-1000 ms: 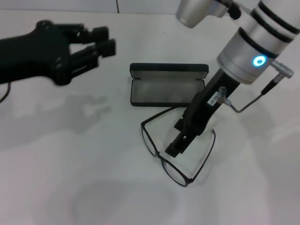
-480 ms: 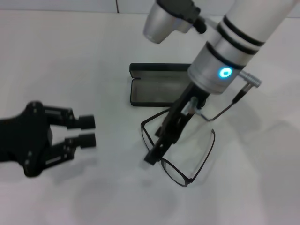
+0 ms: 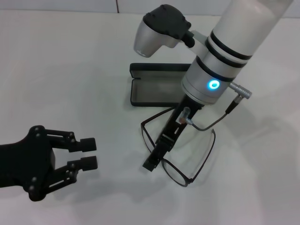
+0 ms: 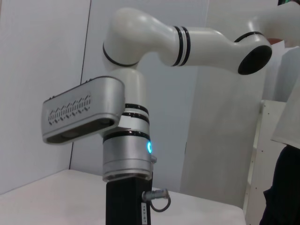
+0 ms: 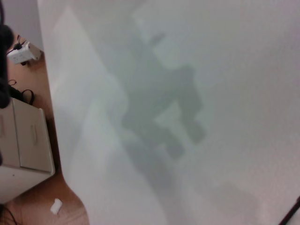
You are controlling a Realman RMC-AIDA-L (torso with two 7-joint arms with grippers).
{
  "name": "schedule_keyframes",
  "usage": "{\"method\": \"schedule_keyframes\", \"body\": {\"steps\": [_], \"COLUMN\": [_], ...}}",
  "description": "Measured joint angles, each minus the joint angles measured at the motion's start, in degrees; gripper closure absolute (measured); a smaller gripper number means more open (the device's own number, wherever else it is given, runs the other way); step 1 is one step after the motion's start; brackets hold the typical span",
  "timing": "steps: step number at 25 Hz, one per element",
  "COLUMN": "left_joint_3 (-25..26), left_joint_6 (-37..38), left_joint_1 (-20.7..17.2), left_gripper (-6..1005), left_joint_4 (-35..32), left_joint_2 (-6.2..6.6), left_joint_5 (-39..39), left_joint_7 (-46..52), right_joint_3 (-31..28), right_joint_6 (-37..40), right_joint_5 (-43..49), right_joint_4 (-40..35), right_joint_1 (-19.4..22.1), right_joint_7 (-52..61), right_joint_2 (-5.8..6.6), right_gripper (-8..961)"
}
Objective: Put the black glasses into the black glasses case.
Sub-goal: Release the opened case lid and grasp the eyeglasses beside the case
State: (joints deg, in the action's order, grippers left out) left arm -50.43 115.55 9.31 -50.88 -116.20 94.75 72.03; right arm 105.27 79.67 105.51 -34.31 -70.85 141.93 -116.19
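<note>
The black glasses (image 3: 180,152) lie unfolded on the white counter (image 3: 84,70), just near of the black glasses case (image 3: 157,84), which lies open. The right gripper (image 3: 152,164) reaches down over the frame's left lens; whether its fingers grip anything cannot be told. The left gripper (image 3: 86,153) hovers at the near left, well apart, fingers narrowly parted and empty.

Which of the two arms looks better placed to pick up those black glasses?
The right. Its right gripper is down over the black glasses, at the frame. The left gripper hangs well off to the side.
</note>
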Motion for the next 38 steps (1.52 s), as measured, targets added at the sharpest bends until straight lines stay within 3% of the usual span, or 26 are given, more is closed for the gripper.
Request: {"method": "schedule_keyframes", "body": {"steps": [14,22,33,38], "left_joint_3": [0.27,0.48,0.51,0.51], "left_joint_6": [-0.12,-0.23,-0.22,-0.19], "left_joint_1": [3.16,3.35,2.75,2.68], "left_gripper": [726,726,726,726], "left_joint_4": [5.19,5.52,5.81,5.88], "left_joint_2": [-0.17,-0.40,-0.80,-0.97], "left_joint_5": [0.22,0.22,0.19,0.17], "left_joint_7": [-2.80,-2.87,-3.45,-3.46], "right_joint_3": [3.03,5.23,7.38,7.46], "right_joint_6": [-3.90,-5.43,-8.67,-8.80], "right_joint_5": [-0.81,-2.32,-3.82,-4.71], "right_joint_4": [0.38,-0.39,-2.03,-2.07], "right_joint_1": [3.25,4.85,6.25,6.55], "right_joint_7": [-0.01,-0.46,-0.98,-1.27], "right_joint_2": [0.00,0.01,0.00,0.00], "right_gripper": [136,308,350,442]}}
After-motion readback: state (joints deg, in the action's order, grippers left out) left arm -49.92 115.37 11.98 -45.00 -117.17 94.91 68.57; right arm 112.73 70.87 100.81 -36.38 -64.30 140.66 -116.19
